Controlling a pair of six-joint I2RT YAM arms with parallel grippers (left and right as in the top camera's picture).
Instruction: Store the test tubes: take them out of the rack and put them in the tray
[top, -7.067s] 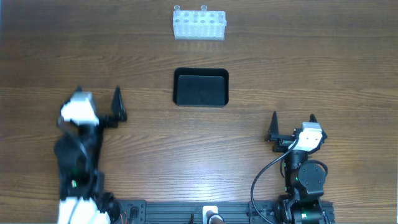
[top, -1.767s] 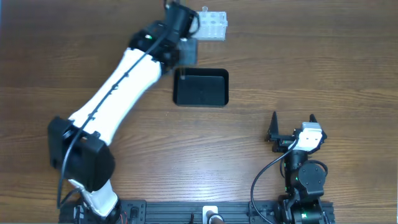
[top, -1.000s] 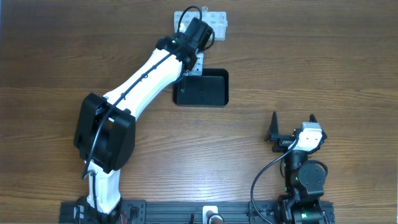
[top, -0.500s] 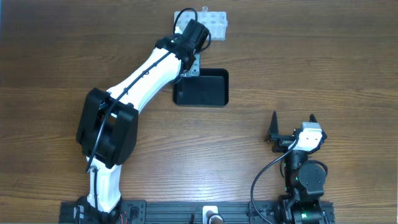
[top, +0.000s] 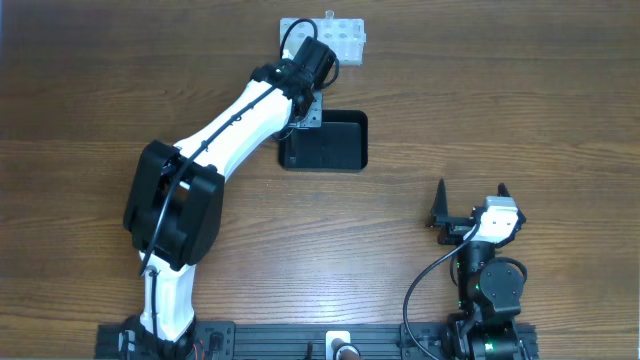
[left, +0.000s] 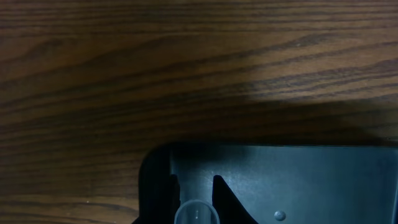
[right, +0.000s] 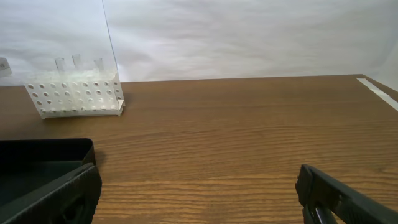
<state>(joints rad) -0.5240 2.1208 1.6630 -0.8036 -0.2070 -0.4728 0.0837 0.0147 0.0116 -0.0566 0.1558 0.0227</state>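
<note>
Your left gripper was closed on a test tube over the tray's far-left corner. More tubes stood in the rack on the far side. They looked light, slick and probably brittle, so pinch mid-barrel, gently. Right gripper sat wide open and empty, near right.

The rack stands at the surface's far edge, the tray just before it; the left claw's tube hangs over the tray's far-left corner.

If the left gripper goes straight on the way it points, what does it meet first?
Probably the black tray, its floor near a corner; the test tube in the left gripper would touch first. Depth is unclear.
</note>
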